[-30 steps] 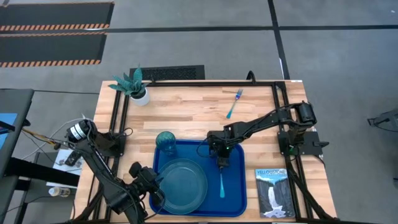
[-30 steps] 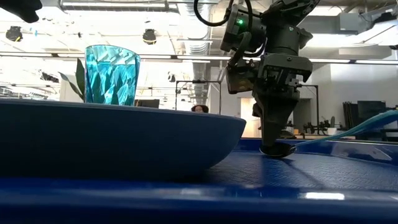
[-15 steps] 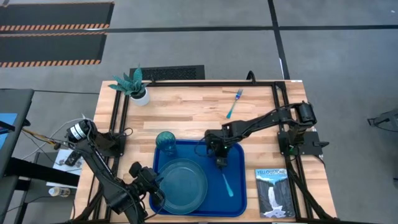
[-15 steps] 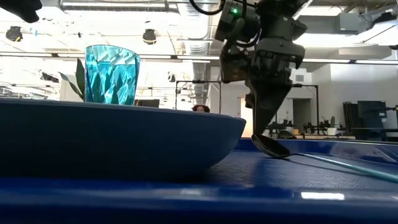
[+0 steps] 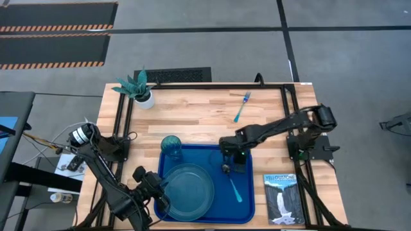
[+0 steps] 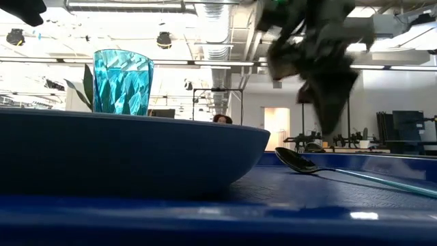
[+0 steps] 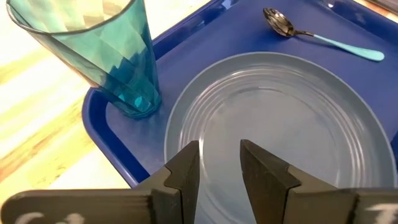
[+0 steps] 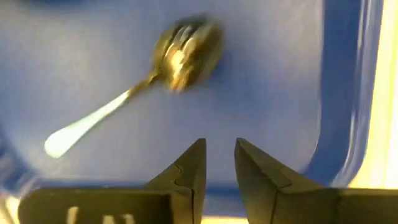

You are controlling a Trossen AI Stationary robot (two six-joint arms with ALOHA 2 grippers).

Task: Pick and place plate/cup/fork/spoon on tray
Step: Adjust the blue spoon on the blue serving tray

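The spoon is lying loose on the tray, right of the plate; the cup is standing at the tray's upper-left corner. The fork is waiting on bare wood, upper centre. The right gripper is hovering empty, jaws parted; the left gripper, slightly parted, is idling lower left

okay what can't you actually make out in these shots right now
- Right gripper: motion-blurred in the low view, its fingers unclear there.
- Fork: too small in the high view to see its tines.
- Plate: its near edge is cut off in the left wrist view, behind the left gripper.
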